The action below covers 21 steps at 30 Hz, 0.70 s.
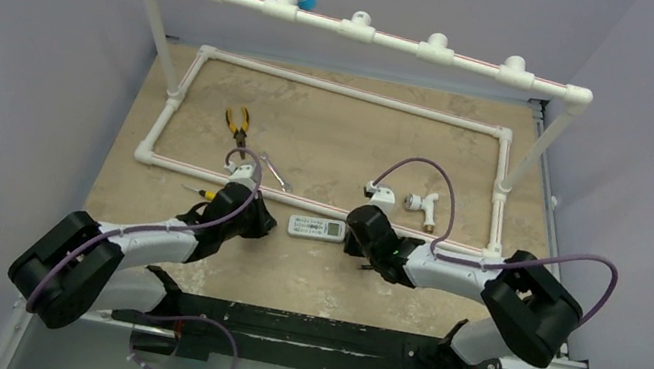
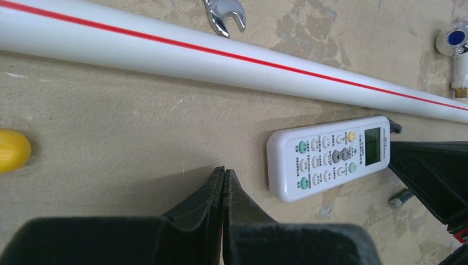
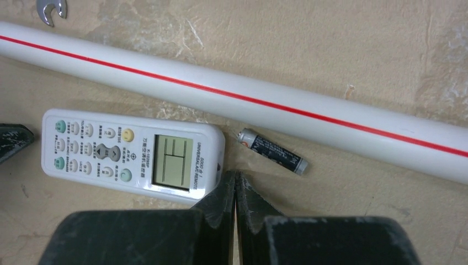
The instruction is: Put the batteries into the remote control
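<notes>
The remote control (image 1: 316, 228) lies face up on the table between my two grippers, buttons and pale display showing (image 2: 329, 156) (image 3: 132, 154). One battery (image 3: 272, 151) lies between the remote's display end and the white pipe. The tip of a second battery (image 2: 400, 197) pokes out beside the right gripper's body. My left gripper (image 2: 223, 171) is shut on nothing, just left of the remote's button end (image 1: 268, 222). At the remote's display end my right gripper (image 3: 235, 174) is also shut and empty, its tips touching or almost touching the corner (image 1: 351, 231).
A white PVC pipe (image 2: 232, 55) with a red stripe runs just beyond the remote, part of a rectangular frame (image 1: 504, 135). A silver wrench (image 1: 274, 173), yellow-handled pliers (image 1: 236, 123), a yellow-handled screwdriver (image 1: 205, 192) and white fittings (image 1: 421, 203) lie nearby.
</notes>
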{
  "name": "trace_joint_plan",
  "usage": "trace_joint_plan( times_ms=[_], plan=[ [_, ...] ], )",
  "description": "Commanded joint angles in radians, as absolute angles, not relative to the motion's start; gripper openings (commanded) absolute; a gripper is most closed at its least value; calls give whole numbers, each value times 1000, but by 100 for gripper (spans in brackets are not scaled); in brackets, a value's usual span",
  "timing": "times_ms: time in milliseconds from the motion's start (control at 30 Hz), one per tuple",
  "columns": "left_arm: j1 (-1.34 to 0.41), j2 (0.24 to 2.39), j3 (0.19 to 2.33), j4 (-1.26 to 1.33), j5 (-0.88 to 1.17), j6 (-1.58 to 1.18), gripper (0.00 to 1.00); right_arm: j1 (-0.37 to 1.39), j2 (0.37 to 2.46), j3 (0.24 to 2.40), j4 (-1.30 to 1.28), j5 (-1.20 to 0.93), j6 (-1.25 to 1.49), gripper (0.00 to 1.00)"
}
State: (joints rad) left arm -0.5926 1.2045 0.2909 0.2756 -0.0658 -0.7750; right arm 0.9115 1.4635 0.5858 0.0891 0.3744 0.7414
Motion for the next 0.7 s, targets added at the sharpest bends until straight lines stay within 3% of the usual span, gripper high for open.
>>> trace_joint_plan(
  times_ms=[0,667],
  plan=[
    [-599,1230,320,299,-79,-761,0,911,1500,649,99,404,713,0],
    [-601,1317,345,358,64,-748,0,914,1529,657,198,223,571,0]
  ],
)
